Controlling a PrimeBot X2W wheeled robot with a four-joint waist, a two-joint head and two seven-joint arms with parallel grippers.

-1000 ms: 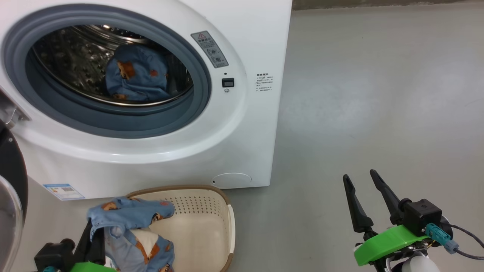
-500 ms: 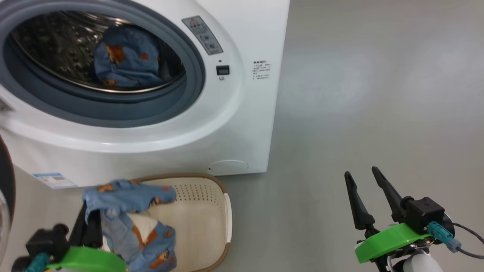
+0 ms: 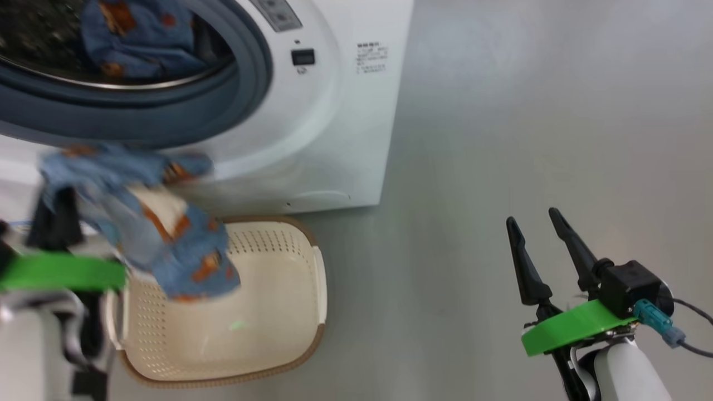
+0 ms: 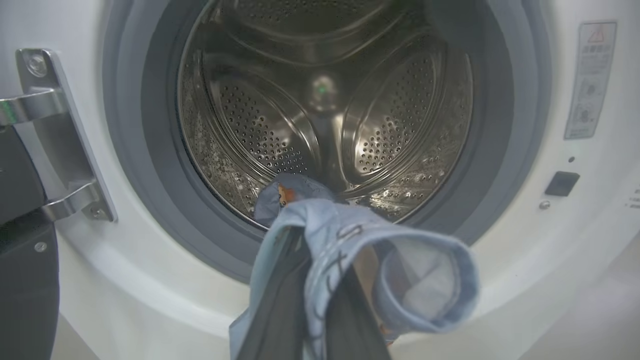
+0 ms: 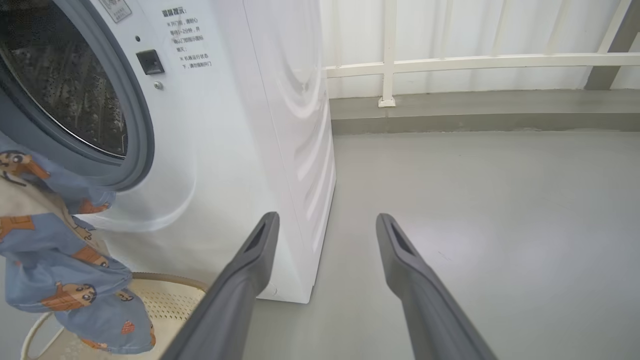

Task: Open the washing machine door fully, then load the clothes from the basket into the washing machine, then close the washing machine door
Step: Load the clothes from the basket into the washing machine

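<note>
Left gripper is clamped on one of the clothes, a light blue garment with orange-brown faces. The garment hangs over the basket's left half, level with the lower rim of the washing machine opening. In the left wrist view the cloth drapes over both closed fingers, which face the steel drum. A second blue garment lies inside the drum. The basket sits on the grey floor, just in front of the machine's lower front near its right corner, and its cream bottom shows under the hanging cloth. The washing machine door is swung open at the left on its metal hinge. Right gripper hangs over bare floor well right of the machine, fingers apart and holding nothing. A white railing runs behind.
</note>
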